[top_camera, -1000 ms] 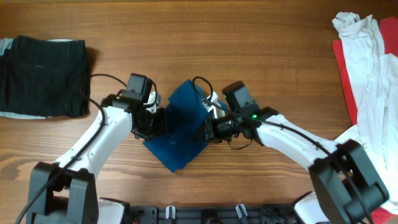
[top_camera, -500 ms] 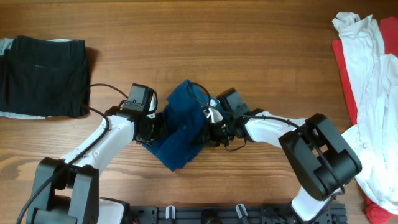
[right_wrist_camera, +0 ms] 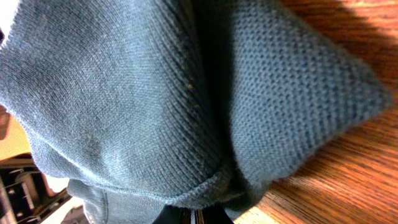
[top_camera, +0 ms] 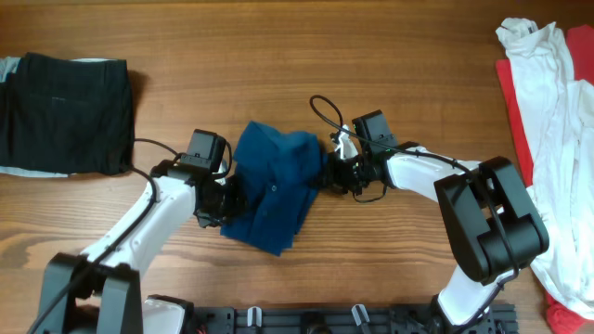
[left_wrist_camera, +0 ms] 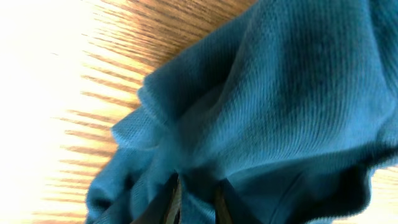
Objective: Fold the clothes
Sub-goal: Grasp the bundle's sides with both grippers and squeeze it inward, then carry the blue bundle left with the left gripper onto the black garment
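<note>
A deep-blue buttoned shirt (top_camera: 274, 190), one of the clothes, lies bunched at the middle of the table between my two arms. My left gripper (top_camera: 226, 198) is at its left edge. In the left wrist view the two fingertips (left_wrist_camera: 171, 200) stand close together with the blue knit (left_wrist_camera: 280, 93) beneath them. My right gripper (top_camera: 327, 174) is at the shirt's upper right edge. It is shut on a hem of the shirt (right_wrist_camera: 186, 93), whose cloth fills the right wrist view and hides most of the fingers.
A folded black garment (top_camera: 65, 111) lies on a pale grey piece at the far left. A white garment (top_camera: 548, 83) over a red one (top_camera: 513, 102) is heaped along the right edge. Bare wood table (top_camera: 297, 56) stretches behind the arms.
The right gripper has moved right and away, drawing the shirt's corner with it. The shirt has gone from a raised diamond to a lower, wider heap. The left jaws have narrowed over the cloth.
</note>
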